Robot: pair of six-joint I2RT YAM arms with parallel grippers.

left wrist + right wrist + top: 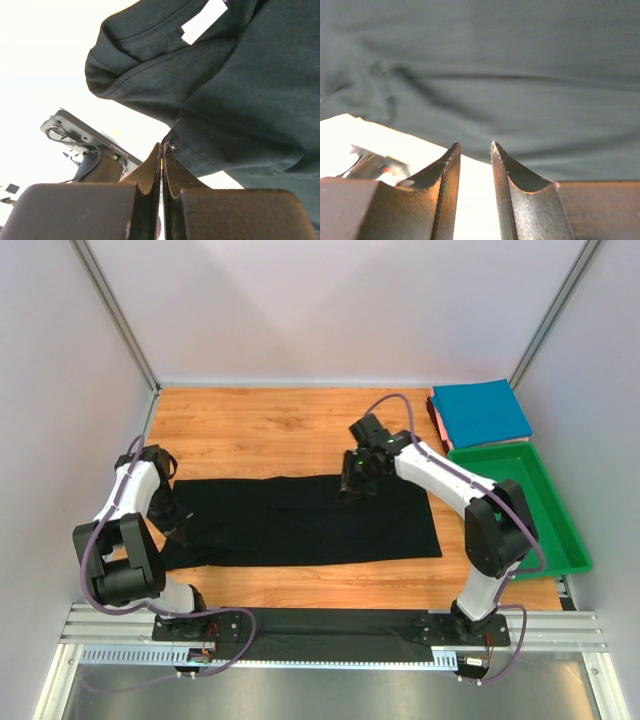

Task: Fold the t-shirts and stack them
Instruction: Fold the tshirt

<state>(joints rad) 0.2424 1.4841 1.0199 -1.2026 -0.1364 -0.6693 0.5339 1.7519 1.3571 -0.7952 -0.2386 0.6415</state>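
**Left jaws clenched on the black hem; right jaws parted, nothing held**

The jaws of the left gripper (162,148) are pressed together. A stitched hem of the black t-shirt (300,525) is seen pinched at their tips, with the cloth rising from them in a loose fold. The jaws of the right gripper (475,148) are held a little apart with only bright background in the gap. Nothing is grasped there, and dark cloth lies just ahead.

From above, the black t-shirt is seen spread as a long band across the wooden table (260,430). The left gripper is placed at its left end and the right gripper at its far edge near the middle. This placement is judged to suit a fold across the width, with one end lifted while the cloth is taken up further along.

The teal-blue t-shirt (482,412) is laid folded at the far right corner on a reddish t-shirt (437,425), beside the green tray (520,505). That stack is judged to be where the black one is meant to go.
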